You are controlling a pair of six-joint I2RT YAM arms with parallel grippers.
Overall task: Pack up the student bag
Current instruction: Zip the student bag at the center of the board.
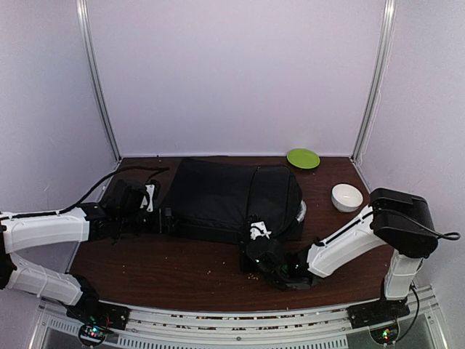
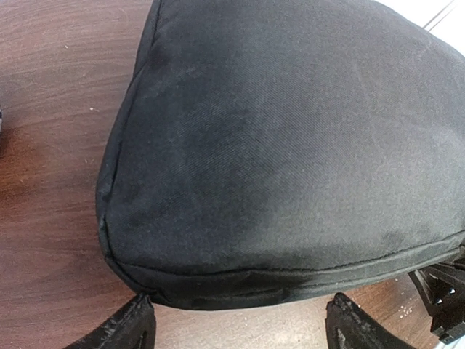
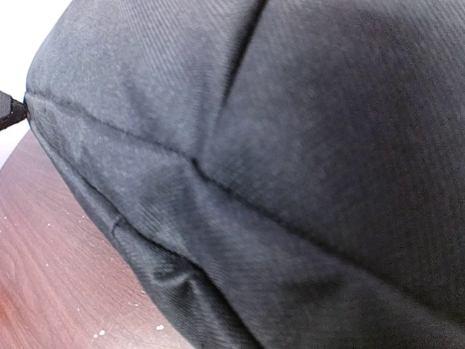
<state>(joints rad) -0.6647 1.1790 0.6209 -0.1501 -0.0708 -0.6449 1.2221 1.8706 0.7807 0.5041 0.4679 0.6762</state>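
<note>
The student bag (image 1: 225, 198) is a large black fabric backpack lying flat in the middle of the brown table. My left gripper (image 1: 155, 211) sits at the bag's left end. In the left wrist view the bag (image 2: 290, 145) fills the frame, and the gripper (image 2: 240, 331) is open, its fingertips (image 2: 127, 331) wide apart just short of the bag's seamed edge. My right gripper (image 1: 256, 238) is pressed against the bag's near edge. In the right wrist view mostly bag fabric (image 3: 290, 160) shows. It puckers at the bottom where the hidden jaws are shut on it.
A green plate (image 1: 303, 158) lies at the back right of the table. A white bowl (image 1: 346, 197) stands to the right of the bag, near the right arm's elbow. A black cable (image 1: 109, 180) runs along the left arm.
</note>
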